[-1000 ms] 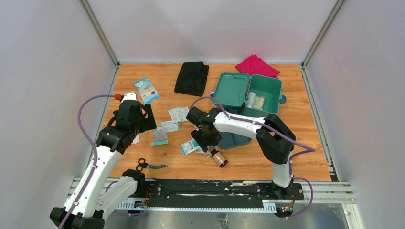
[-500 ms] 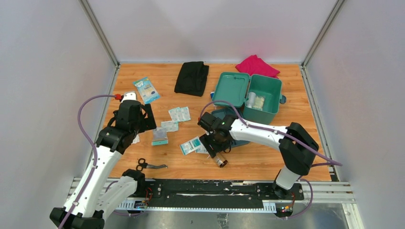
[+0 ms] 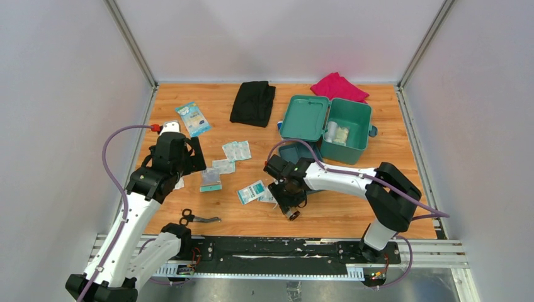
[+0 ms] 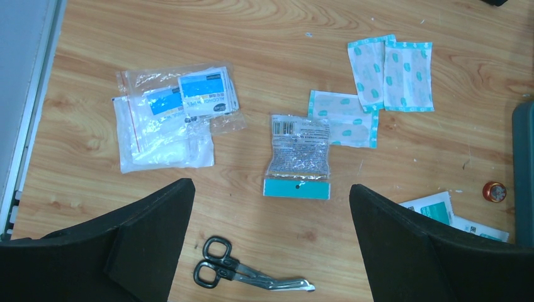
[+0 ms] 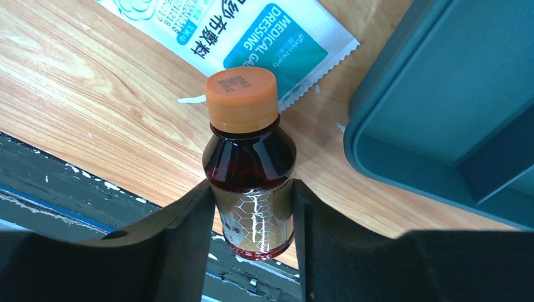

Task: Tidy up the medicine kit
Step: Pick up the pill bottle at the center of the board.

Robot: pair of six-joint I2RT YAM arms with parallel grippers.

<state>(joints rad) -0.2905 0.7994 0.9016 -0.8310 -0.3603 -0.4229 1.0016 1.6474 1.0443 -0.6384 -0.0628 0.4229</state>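
The medicine kit point(image 3: 345, 153) is set near the far right corner of the desk point(image 3: 409, 157), lid thrown back, with a white roll point(image 3: 331, 131) and a pale packet point(image 3: 342, 134) inside — its inner tray point(image 5: 441, 88) is laid just in front. The right jaws are clamped on an orange-capped brown bottle point(image 5: 250, 170), flanked by that tray and a dressing sachet point(image 5: 252, 38) near the front edge; the left jaws are held wide apart above plasters point(image 4: 390, 74) and scissors point(image 4: 242, 274).
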